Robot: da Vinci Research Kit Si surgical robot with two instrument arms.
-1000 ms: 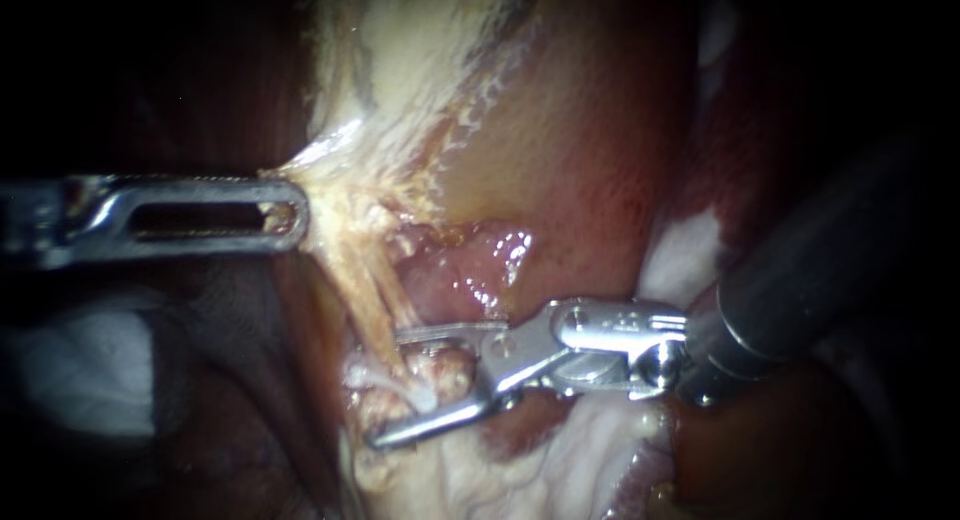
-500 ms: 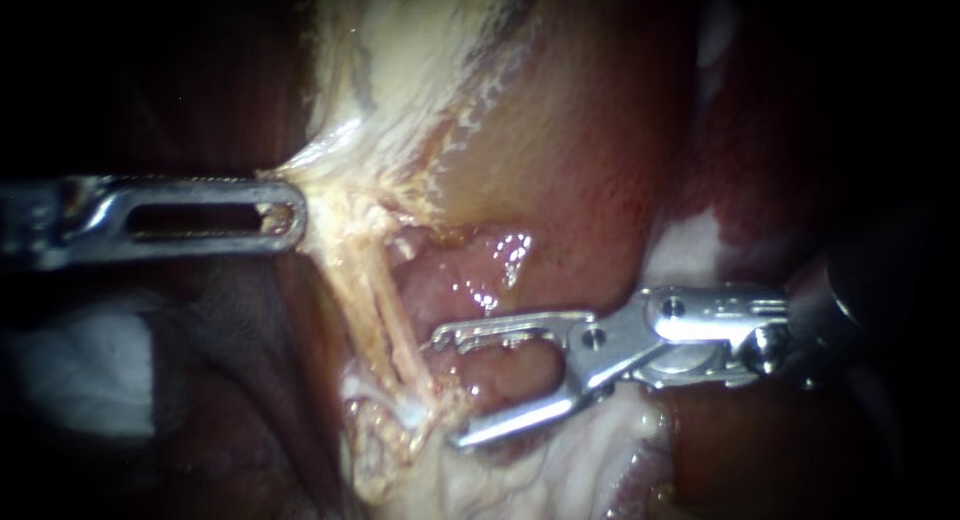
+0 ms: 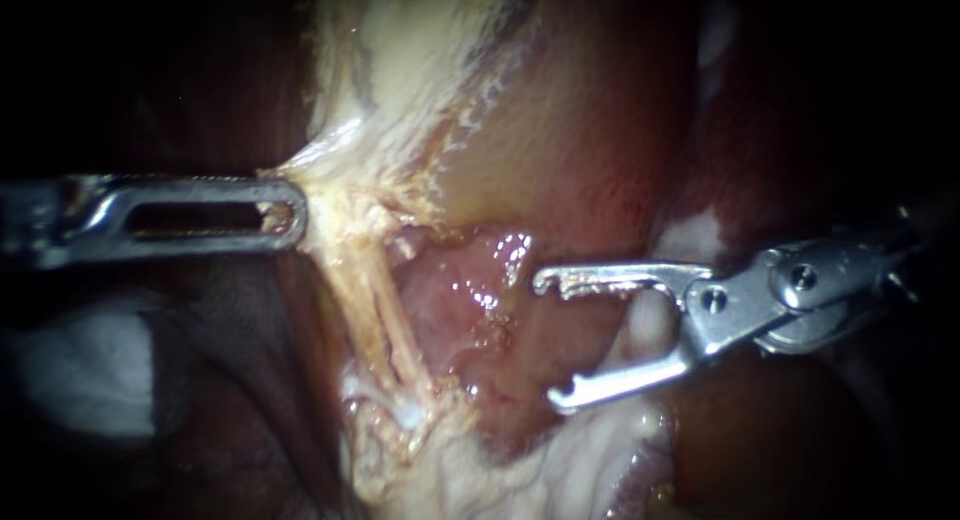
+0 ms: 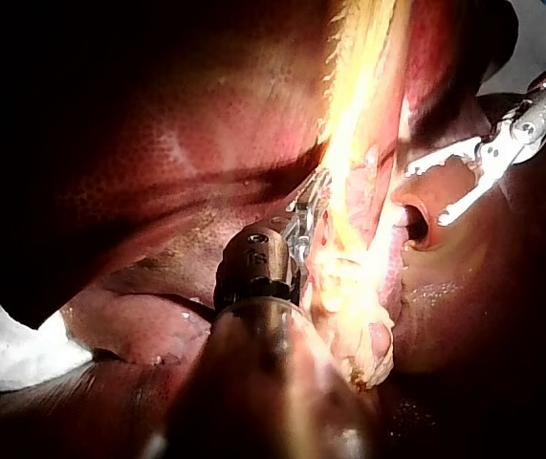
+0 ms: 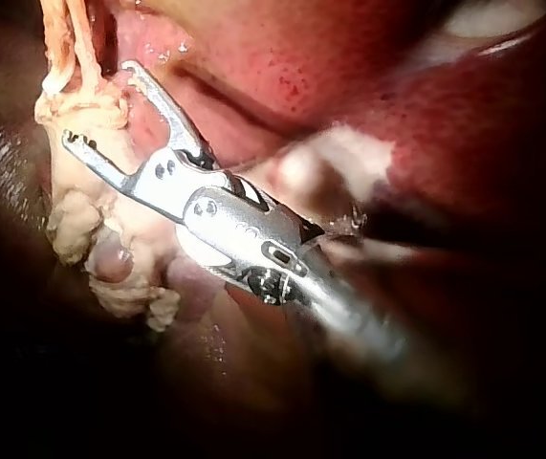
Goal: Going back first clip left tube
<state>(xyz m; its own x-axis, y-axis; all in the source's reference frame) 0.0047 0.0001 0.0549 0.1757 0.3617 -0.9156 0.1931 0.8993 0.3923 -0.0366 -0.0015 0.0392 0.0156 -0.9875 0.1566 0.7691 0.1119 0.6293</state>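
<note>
Two thin pale tubes (image 3: 385, 315) run side by side down from the yellowish tissue (image 3: 400, 70) to a fatty clump (image 3: 400, 420). I can make out a whitish clip at their lower end. My left instrument (image 3: 287, 216) comes in level from the left, its slotted jaws shut on the pale tissue edge (image 3: 318, 185) and holding it taut. My right instrument (image 3: 548, 340) has its hooked jaws wide open and empty, well to the right of the tubes, over pink glistening tissue (image 3: 470, 285). In the right wrist view its open jaws (image 5: 98, 103) stand just beside the fatty clump (image 5: 86, 225).
White gauze (image 3: 80, 370) lies at the lower left and more white material (image 3: 690, 245) sits behind the right instrument's jaws. Dark red liver (image 3: 760, 130) fills the right side. In the left wrist view the right instrument (image 4: 427, 194) hangs beyond the tissue held by my left one.
My right instrument has drawn back to the right, off the tubes, with its jaws opening wider. The left instrument and the tissue it holds have stayed put.
</note>
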